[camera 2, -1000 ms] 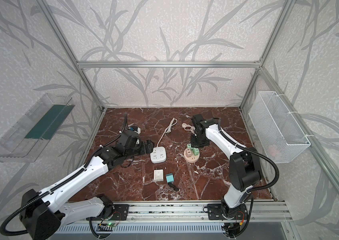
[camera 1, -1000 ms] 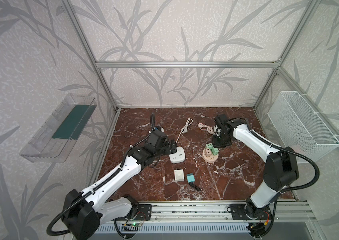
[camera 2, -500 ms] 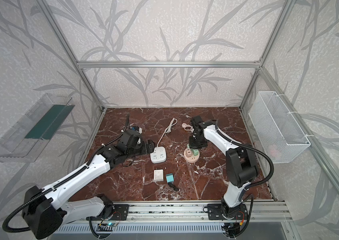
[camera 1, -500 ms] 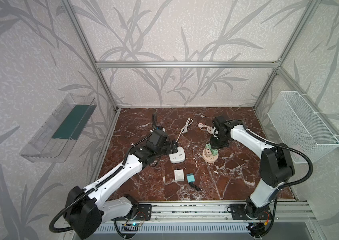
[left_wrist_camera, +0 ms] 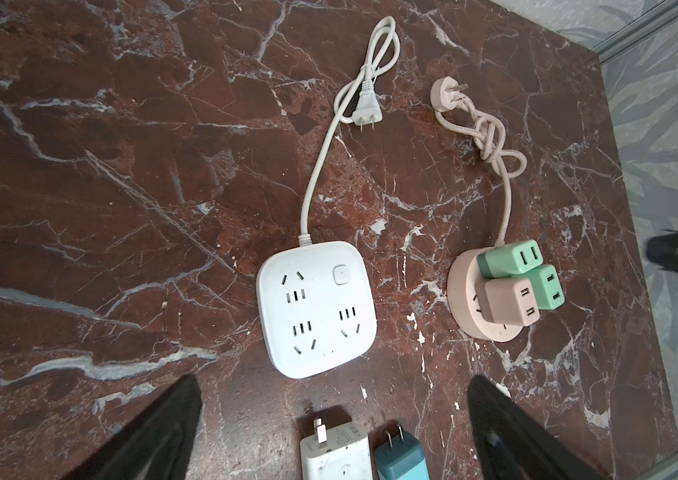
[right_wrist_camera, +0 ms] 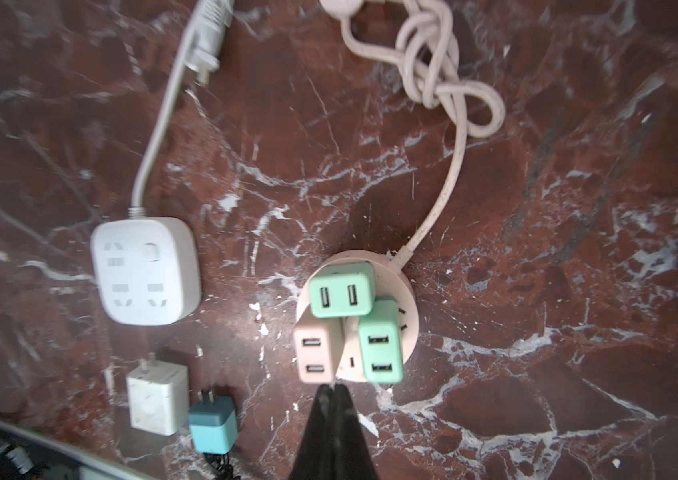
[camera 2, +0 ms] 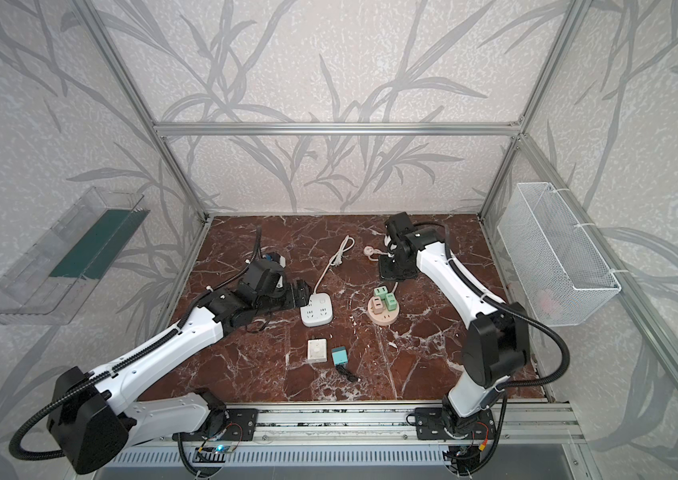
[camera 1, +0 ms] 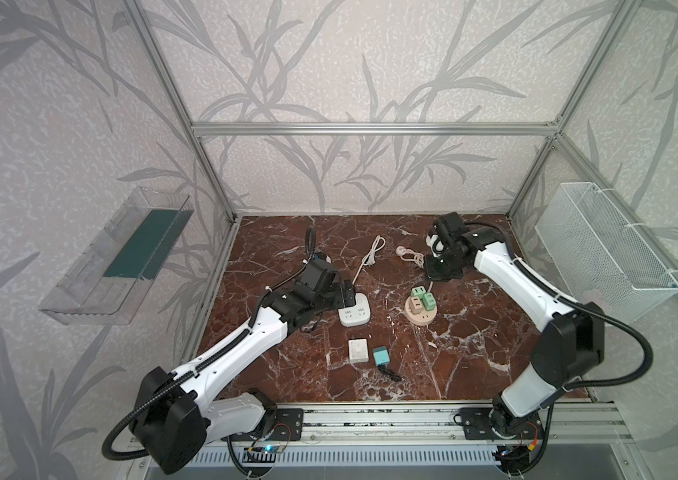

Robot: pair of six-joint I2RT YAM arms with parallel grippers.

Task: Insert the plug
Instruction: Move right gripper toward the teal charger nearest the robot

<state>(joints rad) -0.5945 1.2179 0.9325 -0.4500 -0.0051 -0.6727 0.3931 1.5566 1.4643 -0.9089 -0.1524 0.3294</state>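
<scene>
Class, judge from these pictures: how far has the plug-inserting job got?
Done: three adapters sit in the pink round strip. In hand: nothing; left gripper open near the white power strip, right gripper shut and empty. Left: white adapter and teal adapter lie loose, its sockets empty.

We see the white charger (left_wrist_camera: 335, 453) and teal charger (left_wrist_camera: 399, 457), toward the bench's (left_wrist_camera: 121, 208) front edge, cut by the left wrist frame; the right wrist view blurs the sockets of the white strip (right_wrist_camera: 146, 270)
</scene>
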